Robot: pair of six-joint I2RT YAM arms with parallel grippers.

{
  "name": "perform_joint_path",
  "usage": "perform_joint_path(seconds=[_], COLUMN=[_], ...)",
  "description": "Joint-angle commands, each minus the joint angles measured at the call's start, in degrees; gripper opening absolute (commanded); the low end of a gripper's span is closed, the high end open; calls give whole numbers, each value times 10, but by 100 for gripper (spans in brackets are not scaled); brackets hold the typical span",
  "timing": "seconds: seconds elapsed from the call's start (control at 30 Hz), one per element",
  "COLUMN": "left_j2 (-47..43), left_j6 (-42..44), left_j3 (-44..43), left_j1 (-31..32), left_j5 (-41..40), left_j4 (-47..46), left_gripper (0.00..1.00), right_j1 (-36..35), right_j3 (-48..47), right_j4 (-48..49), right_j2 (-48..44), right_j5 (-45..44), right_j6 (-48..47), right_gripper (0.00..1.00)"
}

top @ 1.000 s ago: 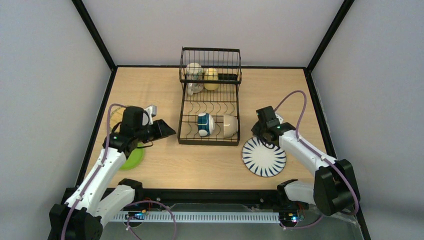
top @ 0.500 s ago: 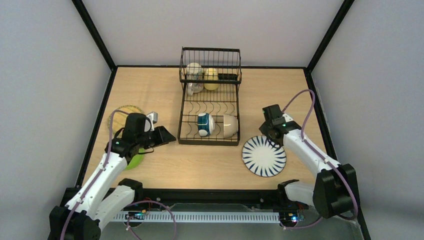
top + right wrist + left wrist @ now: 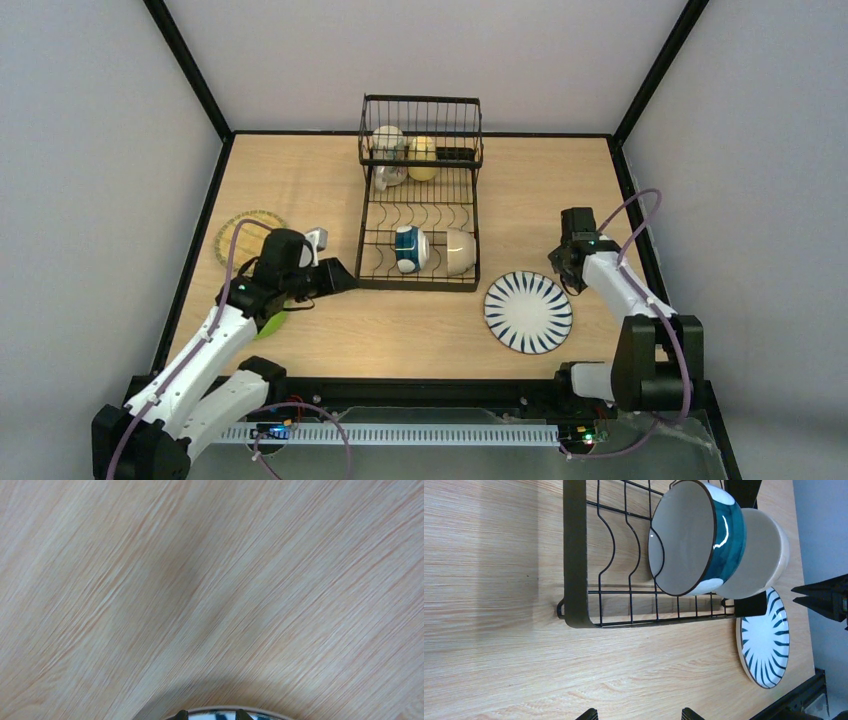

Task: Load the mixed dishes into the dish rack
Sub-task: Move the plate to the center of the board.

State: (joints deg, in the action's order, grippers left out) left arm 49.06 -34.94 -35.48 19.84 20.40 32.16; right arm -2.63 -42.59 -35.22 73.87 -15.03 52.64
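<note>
Top, left claw (image 3: 342,279): spread wide, empty; rack (image 3: 417,287) just ahead.
Top, right claw (image 3: 566,272): part-spread, empty; striped plate (image 3: 528,312) flat, just beside.
Left wrist: blue bowl (image 3: 704,535) ahead, standing in rack.
Right wrist: plate rim at tips; best to hook under rim before pinching.

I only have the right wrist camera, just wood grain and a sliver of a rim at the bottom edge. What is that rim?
Observer: It belongs to the striped plate, which lies flat on the table just right of the rack.
Operator: What sits at the rack's near end?
Observer: A blue bowl and a pale bowl, both on their sides among the wires.
Operator: Where is the left arm?
Observer: The left pincer stands open and empty beside the rack's near left corner.
</note>
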Motion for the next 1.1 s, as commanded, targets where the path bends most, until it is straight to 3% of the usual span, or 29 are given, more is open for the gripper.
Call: perform_joint_path(seconds=[0.0, 0.6, 1.07], left_j2=[3, 25, 107], left_j6=[3, 0, -87], left_j3=[11, 20, 22], left_j1=[20, 105, 277], left_j5=[-19, -60, -123], left_j4=[10, 24, -78], left_gripper=[94, 93, 93], right_j1=[22, 52, 52], right_j3=[0, 66, 110], right_j4=[17, 86, 86], right_j2=[19, 64, 1], right_j5=[4, 68, 112], right_j6=[-16, 11, 21], right_gripper=[52, 53, 52])
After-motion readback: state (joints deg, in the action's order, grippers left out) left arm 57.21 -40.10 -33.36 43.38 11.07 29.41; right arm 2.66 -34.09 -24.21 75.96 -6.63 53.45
